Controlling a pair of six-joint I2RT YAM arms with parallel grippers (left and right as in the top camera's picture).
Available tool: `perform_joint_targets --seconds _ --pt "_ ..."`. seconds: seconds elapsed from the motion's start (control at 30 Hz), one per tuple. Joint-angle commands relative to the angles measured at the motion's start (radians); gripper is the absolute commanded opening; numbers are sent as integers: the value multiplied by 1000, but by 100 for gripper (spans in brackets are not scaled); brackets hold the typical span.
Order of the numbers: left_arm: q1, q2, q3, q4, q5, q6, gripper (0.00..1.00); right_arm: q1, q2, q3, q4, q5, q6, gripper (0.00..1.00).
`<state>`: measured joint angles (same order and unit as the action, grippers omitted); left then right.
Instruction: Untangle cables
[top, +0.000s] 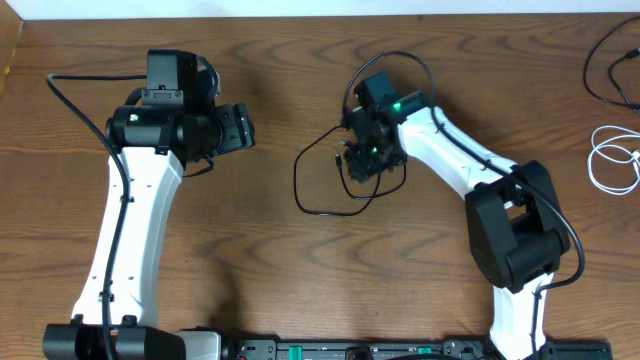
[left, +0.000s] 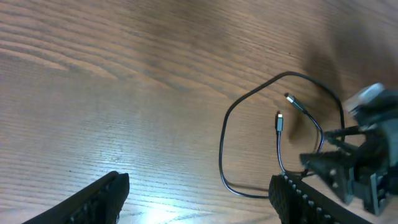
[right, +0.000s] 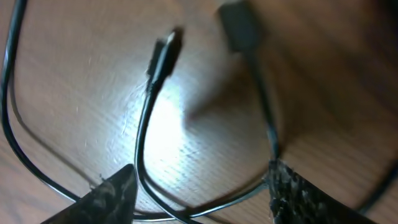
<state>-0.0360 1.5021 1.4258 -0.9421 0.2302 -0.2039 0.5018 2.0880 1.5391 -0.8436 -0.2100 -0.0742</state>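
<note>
The black cable (top: 298, 190) lies near the middle of the table (top: 300, 60), a little toward the far edge, in one loose open loop. Its two plugs point inward, close together but not touching. The right tool (top: 362, 160) hangs low over the right side of that loop, just where the plugs sit.

In the right wrist view this tool (right: 202, 186) has its fingers (right: 109, 199) spread wide. The cable (right: 140, 143) runs across the gap between them, and one plug (right: 165, 50) and the other plug (right: 239, 25) lie beyond the tips. The fingers are not closed on anything. I cannot tell whether they touch the wood.

The left tool (top: 240, 127) sits well apart from the loop, toward the left edge, and points across at it. Its wrist view shows the tool (left: 199, 193) with fingers (left: 93, 199) far apart and wood and part of the loop between them. The rest of the cable (left: 221, 146) and the right tool (left: 354, 162) show farther off in that view.

Over by the right edge lies the white cable (top: 598, 150), coiled in a few loose rings. Another black cable (top: 592, 85) lies slack near the far right corner, running out of view. Both are well apart from the arms.
</note>
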Motion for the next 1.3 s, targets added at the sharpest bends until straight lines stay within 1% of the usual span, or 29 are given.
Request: perform_joint_targets --seconds 0.0,0.2,0.3,0.43,0.53,0.7,0.9,1.03,1.17,1.27 --pt "2 2 2 -3 -3 19 77 18 24 -29 10 -13 -80 67" --pt "2 2 2 -2 -3 19 77 22 42 -37 31 24 -68 67" --pt "2 2 2 0 -3 20 77 23 40 -34 40 24 -60 63" --pt "2 2 2 2 -3 20 77 19 27 0 17 25 -54 69" --pt "2 2 2 14 -3 19 77 10 -2 29 -7 34 -53 70" --pt "2 2 2 16 -3 19 77 -6 -22 33 10 126 6 73" --pt "2 2 2 16 -3 20 77 -17 -4 -8 44 129 10 73" --pt "2 2 2 16 -3 20 77 -12 18 -23 46 69 6 70" --pt "2 2 2 16 -3 19 77 4 20 -30 43 -69 -50 69" --pt "2 2 2 16 -3 19 77 35 27 -34 43 -65 -55 70"
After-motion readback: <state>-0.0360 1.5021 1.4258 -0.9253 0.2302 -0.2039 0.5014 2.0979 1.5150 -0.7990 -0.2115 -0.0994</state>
